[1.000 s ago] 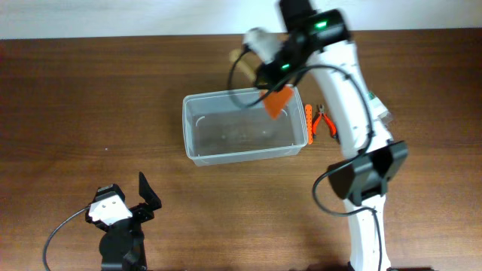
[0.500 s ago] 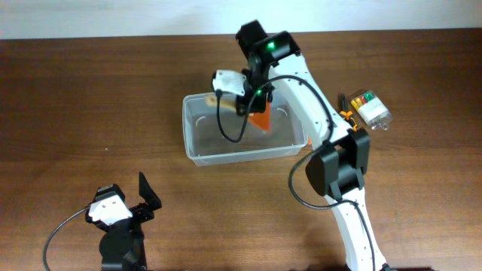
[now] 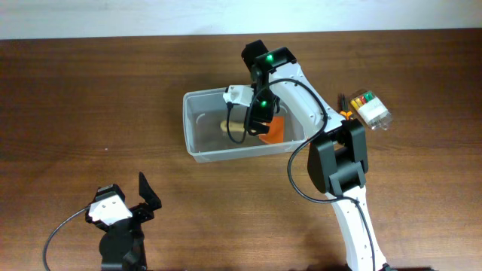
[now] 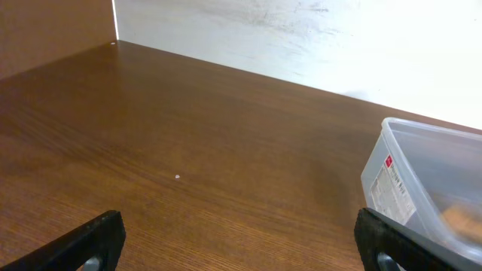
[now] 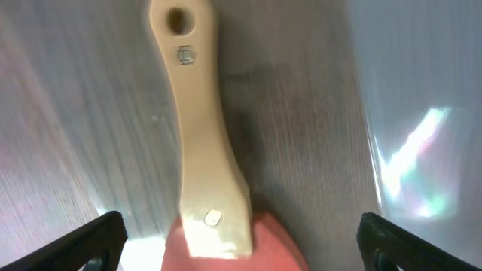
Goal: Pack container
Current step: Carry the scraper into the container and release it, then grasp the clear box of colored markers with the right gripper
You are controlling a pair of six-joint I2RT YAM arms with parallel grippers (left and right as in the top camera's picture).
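Hovering over the clear rectangular plastic container, the right gripper is spread wide; a beige-handled orange scraper lies inside beneath it. Well away, the left gripper is parted too.

found the container cut off by the right edge in the left wrist view; could not read the print on its label. saw the scraper with blade cut by the bottom edge in the right wrist view, middle hidden under the right gripper from overhead. could not make out the contents of the clear box
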